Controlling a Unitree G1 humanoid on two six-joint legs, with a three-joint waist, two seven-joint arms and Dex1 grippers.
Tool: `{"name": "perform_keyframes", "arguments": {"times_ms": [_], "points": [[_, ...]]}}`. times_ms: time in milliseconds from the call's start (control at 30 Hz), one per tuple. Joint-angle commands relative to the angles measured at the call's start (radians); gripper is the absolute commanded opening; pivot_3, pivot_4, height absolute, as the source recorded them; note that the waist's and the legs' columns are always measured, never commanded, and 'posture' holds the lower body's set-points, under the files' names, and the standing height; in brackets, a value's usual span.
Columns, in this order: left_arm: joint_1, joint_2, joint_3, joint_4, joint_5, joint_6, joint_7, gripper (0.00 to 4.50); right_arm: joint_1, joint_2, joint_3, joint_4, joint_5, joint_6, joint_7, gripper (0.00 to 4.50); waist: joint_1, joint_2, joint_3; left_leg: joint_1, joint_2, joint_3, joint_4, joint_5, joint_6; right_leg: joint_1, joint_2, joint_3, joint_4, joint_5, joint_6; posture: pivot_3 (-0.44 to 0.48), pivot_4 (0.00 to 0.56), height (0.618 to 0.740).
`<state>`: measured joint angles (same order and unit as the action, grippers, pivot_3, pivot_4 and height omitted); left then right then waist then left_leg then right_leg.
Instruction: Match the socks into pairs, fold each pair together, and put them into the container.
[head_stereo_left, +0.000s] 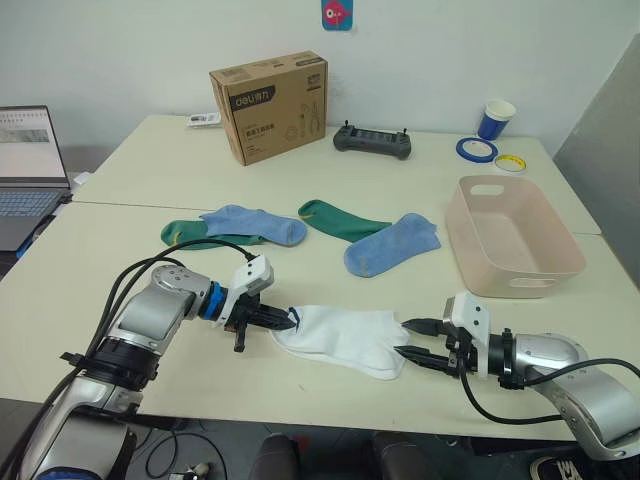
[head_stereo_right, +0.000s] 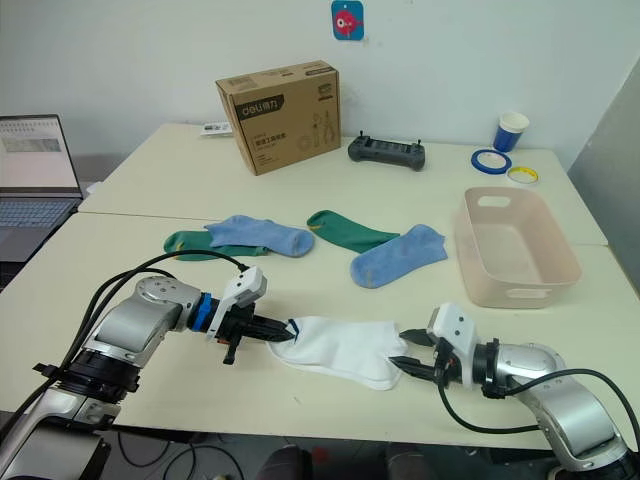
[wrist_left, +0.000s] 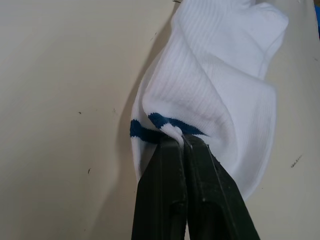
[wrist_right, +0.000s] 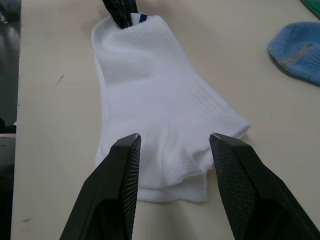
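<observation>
My head's two eyes look forward and down over the table (head_stereo_left: 120, 290), nearly matching. My left wrist view sits tight against the white socks (wrist_left: 225, 85); my right wrist view looks along the same socks from their opposite end, slightly farther back

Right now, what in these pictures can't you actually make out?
- White socks: one or two layers, unclear; the fabric overlaps itself.
- Two green socks: each partly hidden under a blue sock in the eye views.
- Laptop: cut off by the left edge.
- Box print: too small to read.
</observation>
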<state>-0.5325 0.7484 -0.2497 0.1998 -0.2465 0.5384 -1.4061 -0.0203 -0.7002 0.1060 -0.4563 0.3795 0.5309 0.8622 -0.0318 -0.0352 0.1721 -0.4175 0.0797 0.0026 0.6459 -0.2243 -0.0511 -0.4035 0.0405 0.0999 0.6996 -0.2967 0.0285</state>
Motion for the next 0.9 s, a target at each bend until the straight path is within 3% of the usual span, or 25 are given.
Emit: {"name": "perform_keyframes", "arguments": {"times_ms": [33, 100, 167, 367, 900], "points": [[-0.019, 0.003, 0.01, -0.013, -0.005, 0.0, -0.003, 0.03, -0.009, -0.003, 0.014, 0.004, -0.027, -0.024, -0.005, 2.36, 0.0, 0.0, 0.0, 0.0, 0.0, 0.0, 0.0, 0.0, 0.0, 0.0, 0.0, 0.0, 0.0, 0.0, 0.0, 0.0, 0.15, 0.74], [-0.02, 0.003, 0.01, -0.013, -0.005, 0.0, -0.002, 0.03, -0.011, 0.002, 0.011, 0.004, -0.023, -0.024, -0.002, 2.36, 0.0, 0.0, 0.0, 0.0, 0.0, 0.0, 0.0, 0.0, 0.0, 0.0, 0.0, 0.0, 0.0, 0.0, 0.0, 0.0, 0.15, 0.74], [-0.019, 0.003, 0.011, -0.014, -0.006, 0.003, -0.001, 0.0, -0.012, 0.005, 0.009, 0.004, -0.017, -0.024, 0.003, 1.96, 0.0, 0.0, 0.0, 0.0, 0.0, 0.0, 0.0, 0.0, 0.0, 0.0, 0.0, 0.0, 0.0, 0.0, 0.0, 0.0, 0.15, 0.74], [-0.016, 0.001, 0.01, -0.017, -0.005, 0.002, 0.003, 0.0, -0.012, 0.014, -0.006, -0.002, 0.0, -0.029, 0.012, 0.05, 0.0, 0.0, 0.0, 0.0, 0.0, 0.0, 0.0, 0.0, 0.0, 0.0, 0.0, 0.0, 0.0, 0.0, 0.0, 0.0, 0.15, 0.74], [-0.063, 0.023, 0.02, 0.01, -0.014, 0.023, -0.033, 0.0, 0.017, 0.011, -0.026, -0.13, 0.149, 0.107, -0.003, 0.02, 0.0, 0.0, 0.0, 0.0, 0.0, 0.0, 0.0, 0.0, 0.0, 0.0, 0.0, 0.0, 0.0, 0.0, 0.0, 0.0, 0.15, 0.74]]}}
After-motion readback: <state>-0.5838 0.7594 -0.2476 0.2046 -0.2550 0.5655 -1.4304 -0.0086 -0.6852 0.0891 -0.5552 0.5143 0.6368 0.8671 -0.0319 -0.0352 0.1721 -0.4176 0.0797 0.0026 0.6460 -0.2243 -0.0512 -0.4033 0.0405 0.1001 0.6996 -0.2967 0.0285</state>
